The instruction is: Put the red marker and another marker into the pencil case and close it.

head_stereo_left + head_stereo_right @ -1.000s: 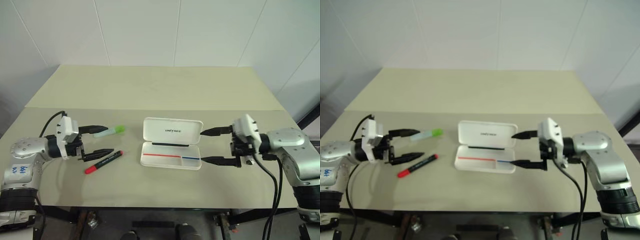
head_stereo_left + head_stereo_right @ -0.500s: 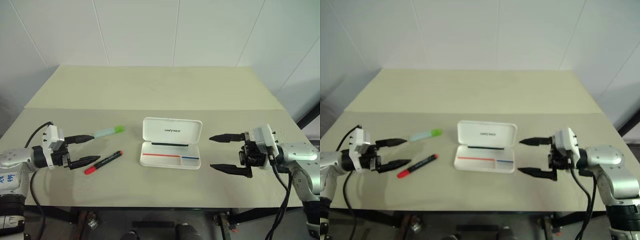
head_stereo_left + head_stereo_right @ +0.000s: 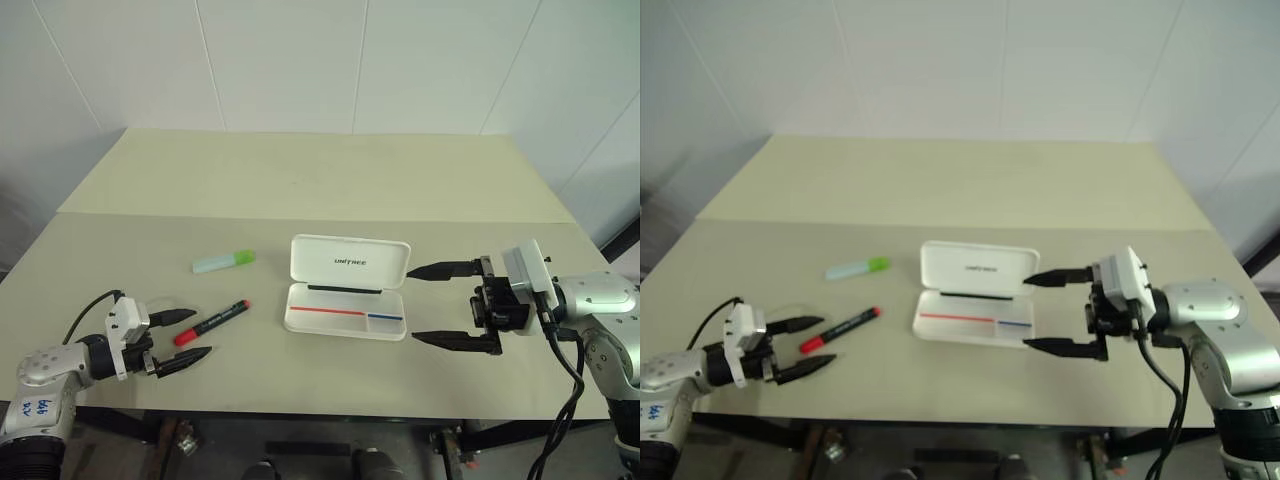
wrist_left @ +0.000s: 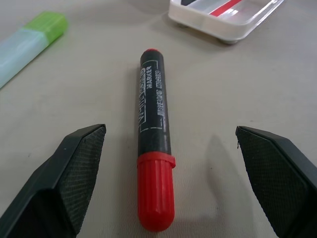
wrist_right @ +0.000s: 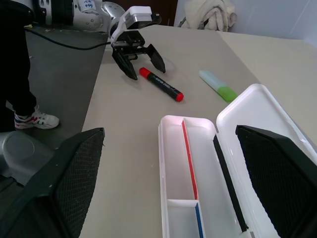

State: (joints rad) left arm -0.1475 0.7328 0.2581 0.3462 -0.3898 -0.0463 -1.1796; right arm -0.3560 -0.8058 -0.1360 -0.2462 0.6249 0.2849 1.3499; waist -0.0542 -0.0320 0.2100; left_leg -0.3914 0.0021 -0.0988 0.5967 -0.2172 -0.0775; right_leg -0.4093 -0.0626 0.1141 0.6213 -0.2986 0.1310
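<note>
Partly cropped, the pencil case (image 4: 225,20) beyond the red marker (image 4: 154,134).

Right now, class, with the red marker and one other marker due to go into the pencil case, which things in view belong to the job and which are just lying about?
Belong to the job:
- red marker
- green highlighter
- pencil case, lying open
- left gripper, open at the red marker
- right gripper, open beside the case

Just lying about:
- pale cloth bundle beyond the table
</note>
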